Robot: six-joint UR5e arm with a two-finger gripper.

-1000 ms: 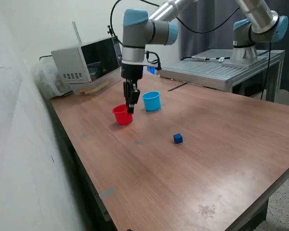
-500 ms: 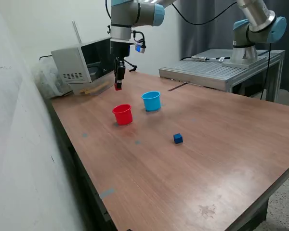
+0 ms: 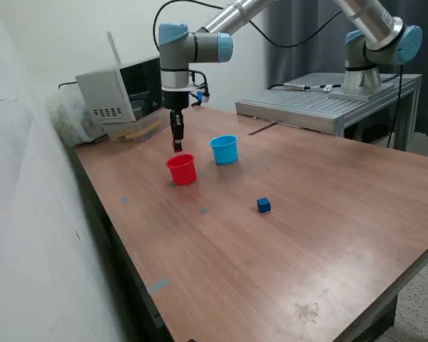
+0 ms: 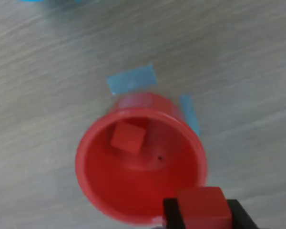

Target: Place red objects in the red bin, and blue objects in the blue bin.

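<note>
Wood-grain table [image 3: 328, 235], tapered red cup [image 4: 140, 160]

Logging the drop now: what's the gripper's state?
Gripper: closed on a red cube, above the red cup.

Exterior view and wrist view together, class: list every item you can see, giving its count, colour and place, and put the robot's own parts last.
red cup: one, red, on the table, nearer the exterior view's left than the blue cup.
blue cup: one, light blue, on the table beside the red cup.
red cubes: two, red; one inside the red cup, one held in the hand.
blue cube: one, dark blue, loose on the table.
table: one, brown wood.
grey box: one, at the table's far edge.
metal bench: one, grey, behind the table.
hand: one, dark, above the red cup, shut on a red cube.
</note>
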